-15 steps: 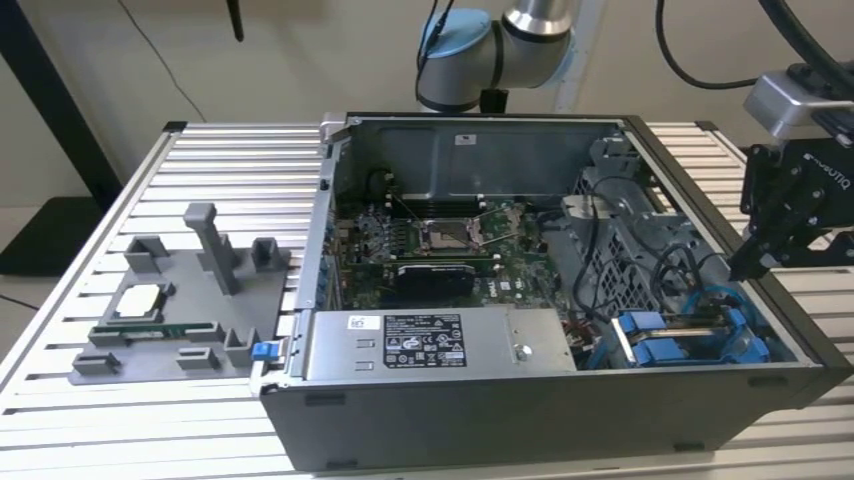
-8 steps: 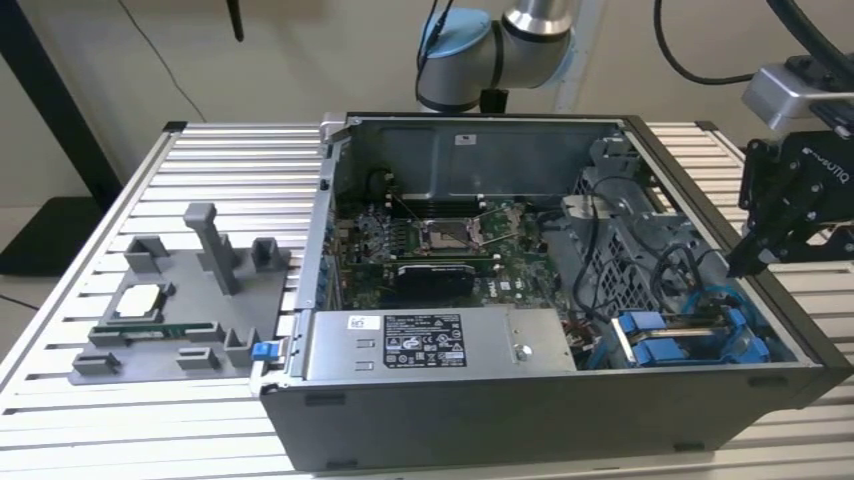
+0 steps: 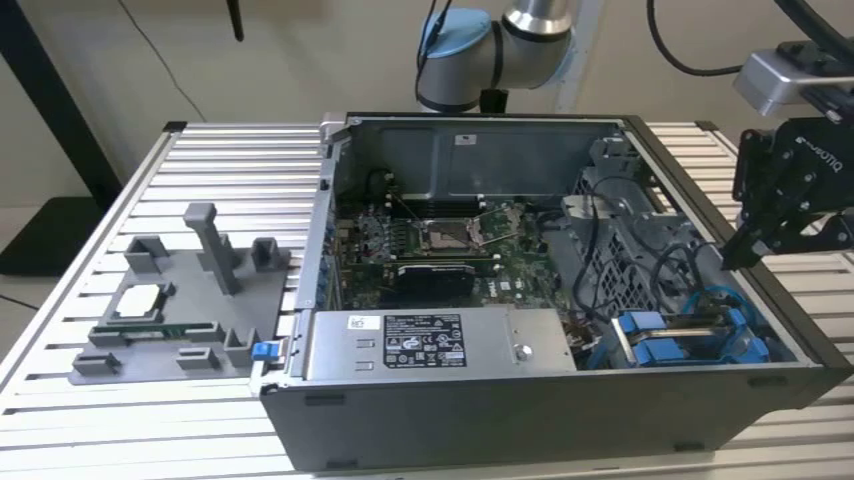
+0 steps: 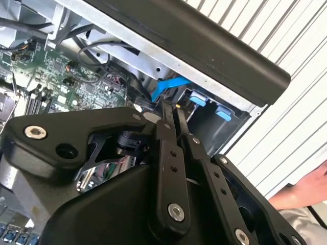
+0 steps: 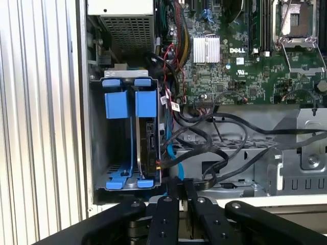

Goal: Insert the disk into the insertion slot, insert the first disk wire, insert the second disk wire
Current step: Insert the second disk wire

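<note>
disk (image 5: 148, 143): blue plastic carrier, seated; slot (image 5: 98, 153): grey sheet-metal; hand (image 5: 181, 181): black, closed

Soft, even light; near parts are blurring.
Diffuse light is brightening the ribbed counter (image 3: 80, 400) in the exterior view, while the computer case (image 3: 534, 420) is shading its own interior. In the second wrist view the counter slats are washing out to white, and the black gripper (image 4: 172, 106) links are blurring close to the lens.

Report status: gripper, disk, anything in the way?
Gripper shut, above the computer case edge. Disk seated in the insertion slot. Cables crowd beside it.
</note>
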Controlling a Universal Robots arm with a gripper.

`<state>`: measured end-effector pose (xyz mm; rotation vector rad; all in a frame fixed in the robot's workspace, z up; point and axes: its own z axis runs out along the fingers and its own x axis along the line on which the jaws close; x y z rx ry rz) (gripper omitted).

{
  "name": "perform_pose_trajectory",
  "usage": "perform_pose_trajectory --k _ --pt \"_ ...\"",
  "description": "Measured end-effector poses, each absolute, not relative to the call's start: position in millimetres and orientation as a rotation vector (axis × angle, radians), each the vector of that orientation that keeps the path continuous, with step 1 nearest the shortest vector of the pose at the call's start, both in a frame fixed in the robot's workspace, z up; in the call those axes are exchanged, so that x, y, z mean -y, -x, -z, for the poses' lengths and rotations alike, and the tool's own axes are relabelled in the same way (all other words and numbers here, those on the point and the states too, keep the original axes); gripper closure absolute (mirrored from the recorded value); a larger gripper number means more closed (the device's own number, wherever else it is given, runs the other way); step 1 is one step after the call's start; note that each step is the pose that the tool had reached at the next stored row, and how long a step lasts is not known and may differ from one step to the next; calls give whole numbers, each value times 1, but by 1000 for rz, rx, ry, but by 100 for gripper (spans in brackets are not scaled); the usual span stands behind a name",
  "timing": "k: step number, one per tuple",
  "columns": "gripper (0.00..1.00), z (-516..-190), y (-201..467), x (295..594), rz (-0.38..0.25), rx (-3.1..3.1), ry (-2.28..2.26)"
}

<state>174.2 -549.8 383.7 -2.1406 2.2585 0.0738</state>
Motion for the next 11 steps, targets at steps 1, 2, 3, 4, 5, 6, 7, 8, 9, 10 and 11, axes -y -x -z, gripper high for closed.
perform_pose_trajectory --k 1,2,3,4,5,6,7,8,9,10,11 --pt "100 -384 -173 550 -74 -2259 2141" --pt "100 -385 -171 550 -74 -2258 2141" --pt "100 -385 -169 550 -74 -2259 2141" --pt "100 -385 -167 550 -74 -2259 2141" --pt "100 -385 -165 550 -74 -2259 2141" --pt "100 -386 -164 550 -74 -2259 2141" --pt "100 -386 -162 550 -74 -2258 2141" --pt "100 -386 -160 550 -74 -2258 2141" --pt "100 -386 -158 550 -74 -2259 2141" --pt "100 -386 -156 550 -74 -2259 2141" --pt "100 -386 -154 550 -74 -2259 2141"
